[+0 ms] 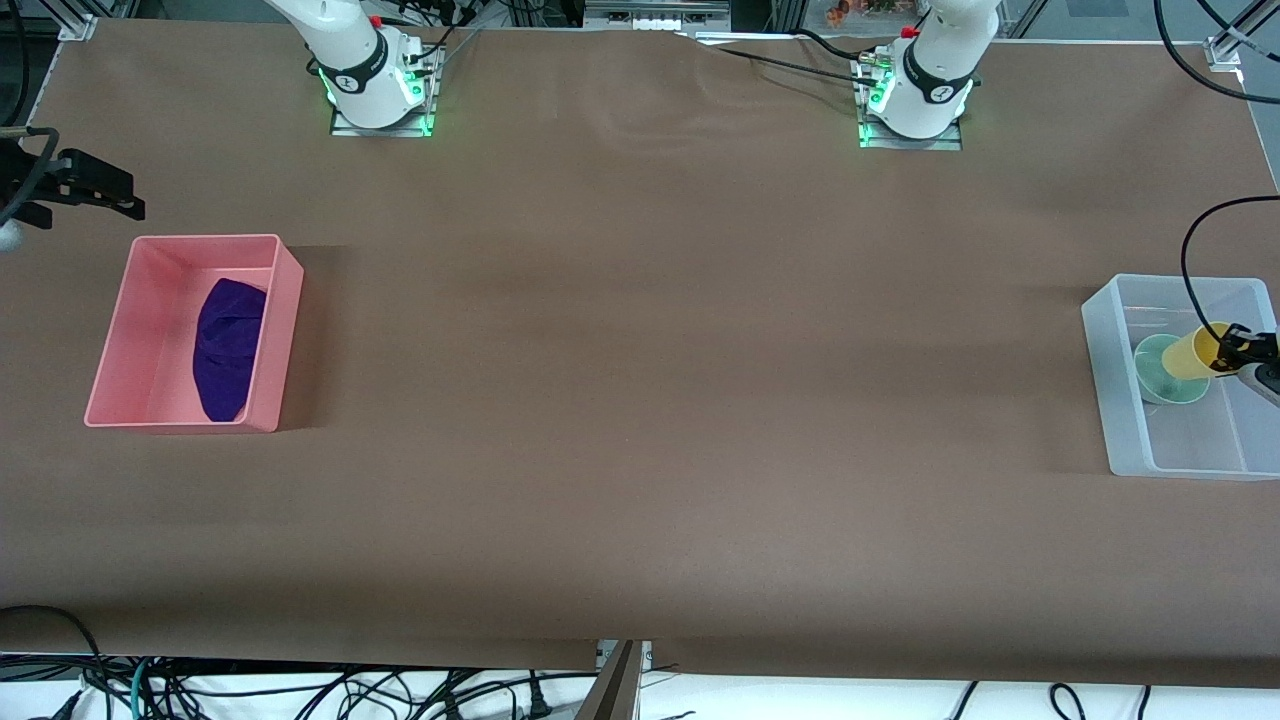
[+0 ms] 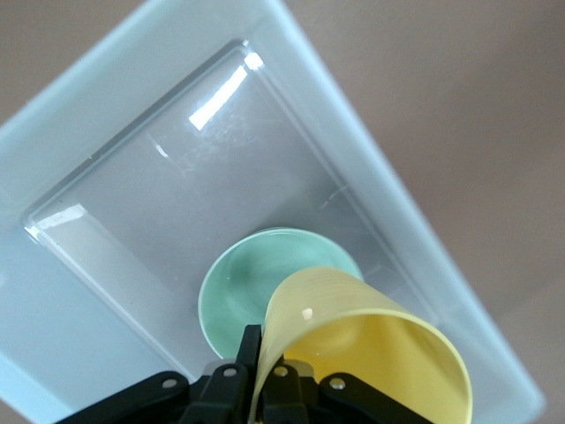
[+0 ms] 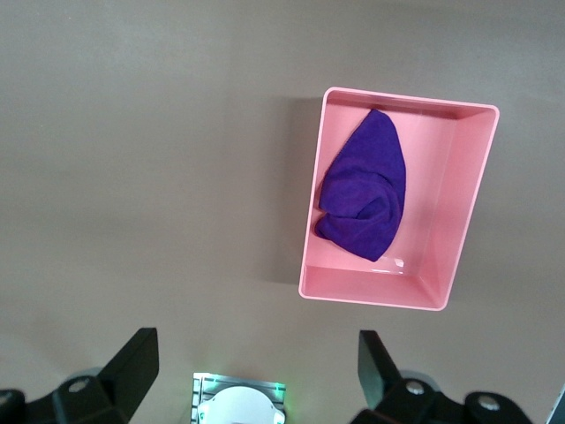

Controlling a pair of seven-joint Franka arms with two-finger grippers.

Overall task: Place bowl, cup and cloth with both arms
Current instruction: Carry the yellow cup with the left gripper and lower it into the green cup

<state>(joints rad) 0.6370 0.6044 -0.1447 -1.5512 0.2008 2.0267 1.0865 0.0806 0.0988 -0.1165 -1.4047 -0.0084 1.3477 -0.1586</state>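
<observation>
- Cloth [image 1: 228,348]: deep purple and bunched into a rough wedge, it is lying inside the pink bin [image 1: 120,330] at the right arm's end of the table, against the bin wall that faces the table's middle. The right wrist view is showing the cloth [image 3: 364,187] from above, with the bare pink floor [image 3: 433,203] of the bin beside it.
- Right gripper [image 1: 95,190]: it is hanging in the air over the bare table at the right arm's end, beside the pink bin's edge that faces the robot bases. Its fingers [image 3: 134,360] are standing wide apart with nothing between them.
- Bowl [image 1: 1160,372]: pale mint green, it is sitting upright on the floor of the clear bin [image 1: 1115,400] at the left arm's end of the table. In the left wrist view the bowl [image 2: 252,287] is showing its smooth inside, partly covered by the cup.
- Cup [image 1: 1190,352]: yellow and tipped well over on its side, it is being held above the bowl inside the clear bin, its base pointing toward the bowl. Whether it is touching the bowl is not clear.
- Left gripper [image 1: 1232,350]: it is hanging over the clear bin with its fingers [image 2: 252,349] pinched on the rim of the cup [image 2: 371,353], one outside the wall and one inside.
</observation>
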